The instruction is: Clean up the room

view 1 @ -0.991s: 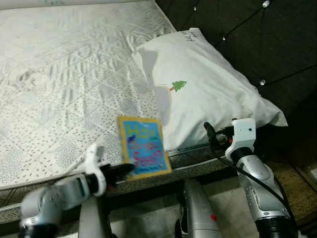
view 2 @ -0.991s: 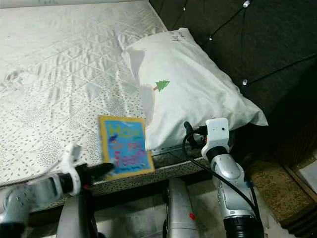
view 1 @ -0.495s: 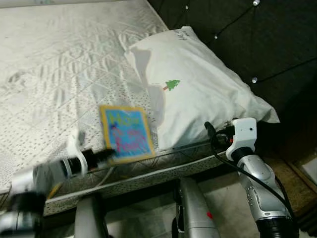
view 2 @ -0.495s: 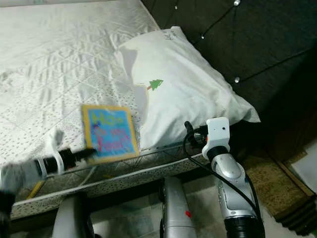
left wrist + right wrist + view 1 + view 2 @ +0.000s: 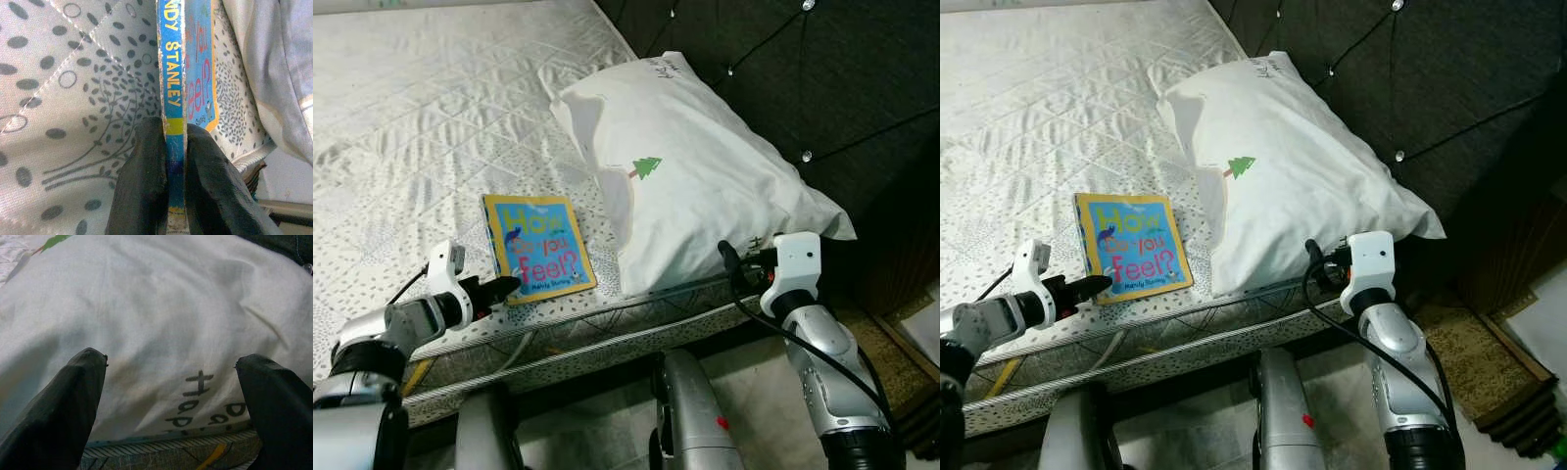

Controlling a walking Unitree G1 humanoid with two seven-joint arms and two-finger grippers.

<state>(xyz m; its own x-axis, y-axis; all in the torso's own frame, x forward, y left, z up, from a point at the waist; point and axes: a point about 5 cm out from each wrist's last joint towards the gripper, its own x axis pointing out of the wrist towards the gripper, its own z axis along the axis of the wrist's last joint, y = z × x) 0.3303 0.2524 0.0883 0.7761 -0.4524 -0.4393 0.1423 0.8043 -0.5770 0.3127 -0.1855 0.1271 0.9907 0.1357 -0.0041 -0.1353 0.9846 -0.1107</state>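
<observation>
A blue and yellow picture book (image 5: 537, 248) titled "How Do You Feel?" lies flat on the quilted mattress (image 5: 421, 117) near its front edge. My left gripper (image 5: 502, 287) is shut on the book's near edge; in the left wrist view both black fingers (image 5: 142, 186) pinch its spine (image 5: 172, 98). A white pillow (image 5: 685, 176) with a small green tree print lies right of the book, against the dark headboard. My right gripper (image 5: 176, 391) is open just in front of the pillow (image 5: 161, 313), fingers wide apart, touching nothing.
The dark tufted headboard (image 5: 803, 69) stands on the right. The mattress edge and bed frame (image 5: 607, 328) run across in front of me. A brown mat (image 5: 1474, 357) lies on the floor at the lower right.
The book was held tilted above the mattress edge; now it lies flat on the bed, further left. My left arm has swung left and lower. The right arm has held still.
</observation>
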